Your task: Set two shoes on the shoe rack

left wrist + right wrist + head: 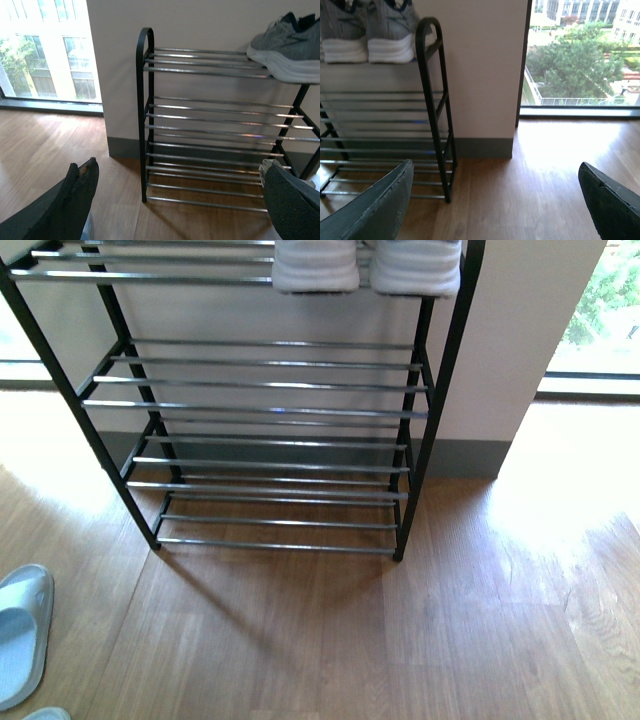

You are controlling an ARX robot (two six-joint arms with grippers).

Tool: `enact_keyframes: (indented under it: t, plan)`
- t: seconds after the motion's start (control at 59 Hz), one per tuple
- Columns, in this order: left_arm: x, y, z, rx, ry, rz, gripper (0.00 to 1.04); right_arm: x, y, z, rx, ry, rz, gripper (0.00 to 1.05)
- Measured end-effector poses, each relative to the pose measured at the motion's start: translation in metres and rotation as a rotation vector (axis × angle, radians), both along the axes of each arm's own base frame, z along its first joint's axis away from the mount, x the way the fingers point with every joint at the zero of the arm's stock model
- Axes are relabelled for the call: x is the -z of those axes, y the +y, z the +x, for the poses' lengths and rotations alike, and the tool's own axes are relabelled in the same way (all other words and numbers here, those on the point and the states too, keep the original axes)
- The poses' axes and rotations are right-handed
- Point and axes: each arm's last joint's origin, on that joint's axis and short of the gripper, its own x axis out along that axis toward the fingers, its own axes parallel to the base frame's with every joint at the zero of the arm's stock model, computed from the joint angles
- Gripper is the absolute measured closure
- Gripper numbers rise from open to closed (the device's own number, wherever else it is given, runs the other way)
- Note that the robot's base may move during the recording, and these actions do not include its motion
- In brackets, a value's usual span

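1. Only the front and left wrist views show the slide [22, 635], lying on the floor left of the rack [260, 408].
2. All views show the sneakers [415, 265] on the top shelf.
3. Only the wrist views show the left hand [177, 167] and right hand [496, 169], both spread wide and empty.
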Motion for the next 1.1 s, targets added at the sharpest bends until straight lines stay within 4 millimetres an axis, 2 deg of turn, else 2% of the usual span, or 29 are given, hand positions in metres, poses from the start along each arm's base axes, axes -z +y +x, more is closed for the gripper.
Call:
enact_keyframes:
  t: [1.101]
  plan:
    - [0.0,0.0,0.0,0.001,0.0,0.0,0.09,0.0001,-0.0001,0.0,0.002,0.001,0.0,0.09]
